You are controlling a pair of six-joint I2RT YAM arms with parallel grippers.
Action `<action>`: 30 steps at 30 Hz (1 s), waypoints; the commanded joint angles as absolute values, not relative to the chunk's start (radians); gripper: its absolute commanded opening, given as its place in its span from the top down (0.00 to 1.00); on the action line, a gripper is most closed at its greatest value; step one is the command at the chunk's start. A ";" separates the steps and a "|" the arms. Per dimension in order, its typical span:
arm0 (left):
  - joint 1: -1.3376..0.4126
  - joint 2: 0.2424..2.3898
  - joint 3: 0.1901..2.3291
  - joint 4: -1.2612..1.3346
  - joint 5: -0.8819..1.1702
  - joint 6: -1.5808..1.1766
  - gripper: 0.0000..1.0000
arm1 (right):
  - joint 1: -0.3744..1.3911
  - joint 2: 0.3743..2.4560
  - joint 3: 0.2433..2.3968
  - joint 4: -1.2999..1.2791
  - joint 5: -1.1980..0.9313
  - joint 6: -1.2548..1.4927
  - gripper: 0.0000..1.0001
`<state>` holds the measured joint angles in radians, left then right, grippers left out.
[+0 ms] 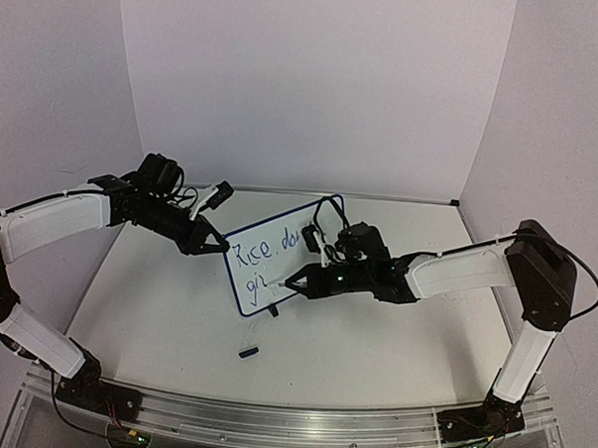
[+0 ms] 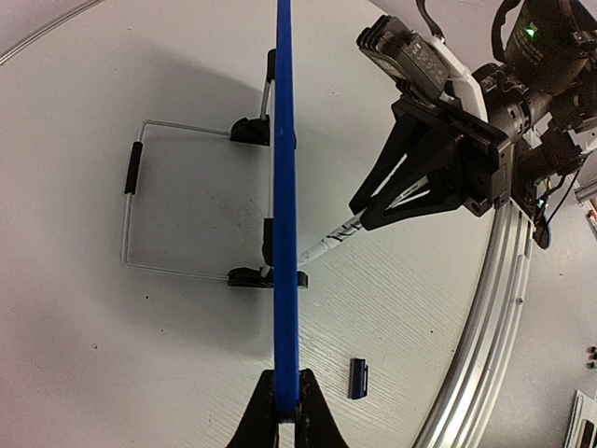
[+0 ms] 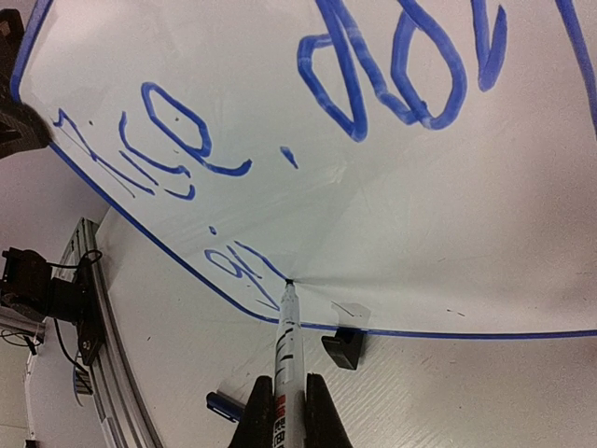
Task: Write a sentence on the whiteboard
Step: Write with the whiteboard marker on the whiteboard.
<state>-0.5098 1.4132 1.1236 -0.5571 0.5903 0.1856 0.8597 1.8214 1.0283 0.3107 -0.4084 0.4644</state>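
Small white whiteboard with thin blue frame (image 1: 279, 228) stands propped mid white table (image 1: 176, 318) on black clip feet. Left gripper (image 2: 286, 411) is clenched on its frame edge. Right gripper (image 3: 289, 411) is clamped on white marker pen (image 3: 287, 336), tip touching the board under the unfinished blue sentence (image 3: 289, 157). Board looks light, thin, rigid, tippy. Hold it by the frame only, since the slick face probably smears.

Overhead view; wrist close-ups on whiteboard (image 1: 267, 267)
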 commanded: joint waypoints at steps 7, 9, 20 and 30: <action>-0.525 1.430 1.144 -0.591 0.590 0.188 1.00 | 0.847 1.769 1.061 0.315 -0.353 0.460 1.00; -0.525 1.430 1.143 -0.590 0.590 0.188 1.00 | 0.847 1.757 1.065 0.313 -0.351 0.458 1.00; -0.525 1.431 1.143 -0.590 0.590 0.188 1.00 | 0.846 1.729 1.073 0.304 -0.354 0.449 1.00; -0.526 1.434 1.143 -0.588 0.591 0.188 1.00 | 0.847 1.663 1.017 0.298 -0.394 0.459 1.00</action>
